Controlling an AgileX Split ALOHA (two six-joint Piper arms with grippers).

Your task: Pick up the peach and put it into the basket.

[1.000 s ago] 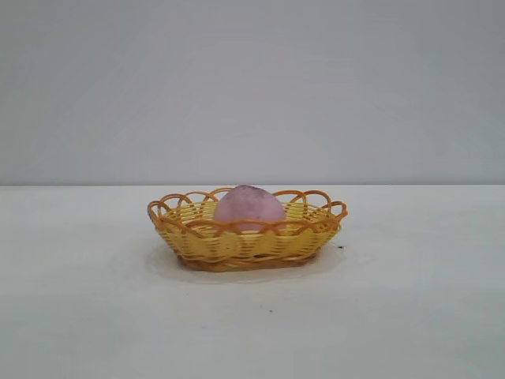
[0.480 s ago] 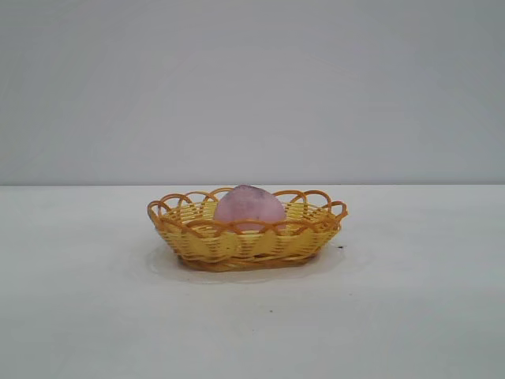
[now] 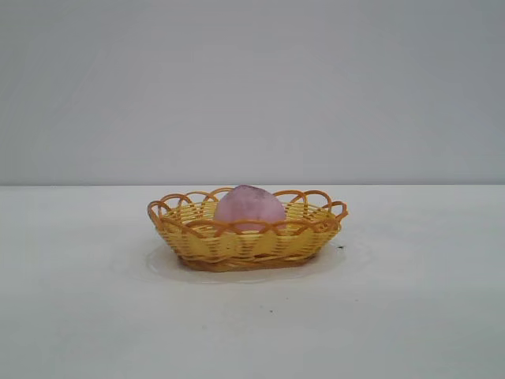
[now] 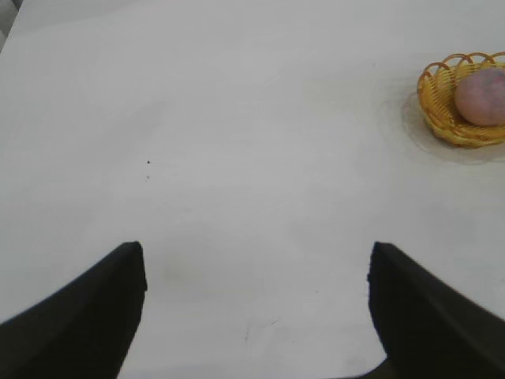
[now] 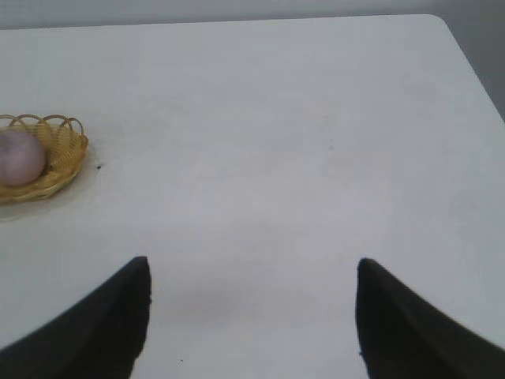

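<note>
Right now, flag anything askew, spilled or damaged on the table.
Nothing stands out. The peach sits inside the basket, which stands flat and intact. Both the left gripper and right gripper are open, far off.

We see a white table (image 3: 410, 316) that fills the lower half of the exterior view, its surface matte and smooth. Behind it stands a plain grey wall (image 3: 252, 87), and the far edge of the table meets it in a straight level line. The light is soft and even, with only faint shadow on the surface. A few tiny dark specks (image 3: 270, 311) dot the top. From the left wrist view we see the table reaching to a far corner (image 4: 16, 9); from the right wrist view we see a rounded corner (image 5: 442, 22) with grey beyond it.
</note>
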